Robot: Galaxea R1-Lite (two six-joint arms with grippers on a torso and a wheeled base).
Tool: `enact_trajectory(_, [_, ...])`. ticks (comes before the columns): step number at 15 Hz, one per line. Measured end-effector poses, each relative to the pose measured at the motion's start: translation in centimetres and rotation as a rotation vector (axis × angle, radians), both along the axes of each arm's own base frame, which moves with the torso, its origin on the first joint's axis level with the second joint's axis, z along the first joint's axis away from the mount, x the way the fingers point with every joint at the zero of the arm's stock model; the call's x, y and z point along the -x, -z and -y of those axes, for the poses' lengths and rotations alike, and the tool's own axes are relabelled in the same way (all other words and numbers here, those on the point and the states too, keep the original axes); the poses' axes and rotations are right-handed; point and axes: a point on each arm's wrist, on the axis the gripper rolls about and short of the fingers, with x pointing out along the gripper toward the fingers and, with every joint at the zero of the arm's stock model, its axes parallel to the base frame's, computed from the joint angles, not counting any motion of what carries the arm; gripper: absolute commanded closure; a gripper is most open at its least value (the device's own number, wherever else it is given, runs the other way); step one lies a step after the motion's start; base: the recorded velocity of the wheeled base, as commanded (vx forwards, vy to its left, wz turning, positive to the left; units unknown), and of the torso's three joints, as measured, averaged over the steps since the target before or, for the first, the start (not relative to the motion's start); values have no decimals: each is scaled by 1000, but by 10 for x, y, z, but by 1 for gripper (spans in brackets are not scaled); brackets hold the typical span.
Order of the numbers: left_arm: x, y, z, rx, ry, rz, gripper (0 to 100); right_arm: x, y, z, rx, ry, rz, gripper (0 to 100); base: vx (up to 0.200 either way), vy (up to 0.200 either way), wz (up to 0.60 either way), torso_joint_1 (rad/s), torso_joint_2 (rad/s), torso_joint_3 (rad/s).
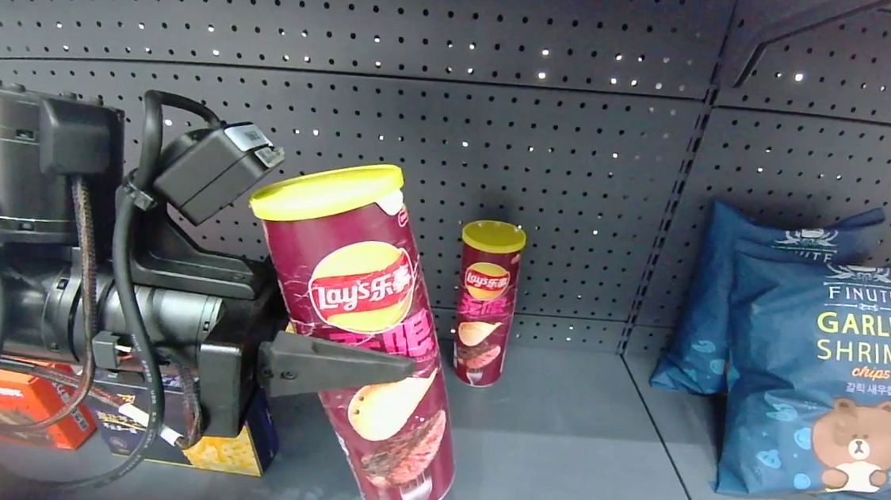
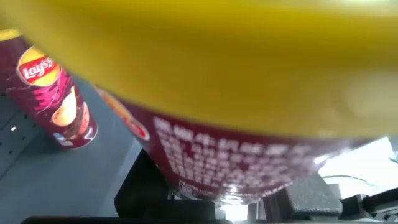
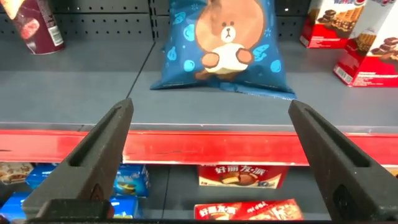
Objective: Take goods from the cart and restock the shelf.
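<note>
1. Pegboard (image 1: 503, 127), dark grey and dotted with holes, forms the back wall of the shelving. A vertical seam divides it into two bays.
2. Grey shelf board (image 1: 573, 451) runs flat under both bays, with bare metal between the goods.
3. Red front rail (image 3: 205, 148) edges the shelf in the right wrist view. Below it is a lower shelf with red snack boxes (image 3: 242, 175).
4. Two blue chip bags (image 1: 825, 383) stand one behind the other in the right bay. The rear one leans on the pegboard and the front one shows a cartoon bear.
5. Left gripper (image 1: 396, 367) comes in from the left side, with its jaws clamped across the middle of a maroon chip can (image 1: 363, 331) with a yellow lid. The can is tilted, with its lid towards the robot's left and its base low over the front of the shelf. Whether the base touches the board cannot be told.
6. Right gripper (image 3: 211, 168) sits in front of the red rail, facing the bear bag. Its jaws are spread wide with nothing between them.
7. An orange box (image 1: 12, 407) and a dark box with yellow print (image 1: 231, 452) lie on the shelf behind the left arm. Red cartons (image 3: 367, 43) stand just beside the bags at the far right.
8. A second can (image 1: 486, 305) of the same kind stands upright against the pegboard, apart from the held one.
</note>
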Motion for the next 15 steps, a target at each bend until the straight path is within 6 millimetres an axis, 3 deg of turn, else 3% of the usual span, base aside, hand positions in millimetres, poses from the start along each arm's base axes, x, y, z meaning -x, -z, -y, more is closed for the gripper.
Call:
enact_trajectory(6, [3, 12, -1, -19, -14, -23, 100, -2, -5, 0, 15, 10, -23, 0, 0, 0, 0, 0, 0, 0])
enact_trajectory(8, [2, 16, -3, -16, -28, -17, 100, 0, -42, 0, 26, -43, 28, 0, 0, 0, 0, 0, 0, 0])
enact_trajectory(11, [0, 16, -5, -13, -38, -16, 100, -16, -108, -2, 78, -289, 25, 0, 0, 0, 0, 0, 0, 0])
enact_trajectory(13, [0, 17, -5, -15, -40, -22, 100, -37, -130, -8, 92, -475, -29, 0, 0, 0, 0, 0, 0, 0])
enact_trajectory(15, [1, 18, -6, -16, -44, -24, 100, -61, -138, -20, 83, -565, -105, 0, 0, 0, 0, 0, 0, 0])
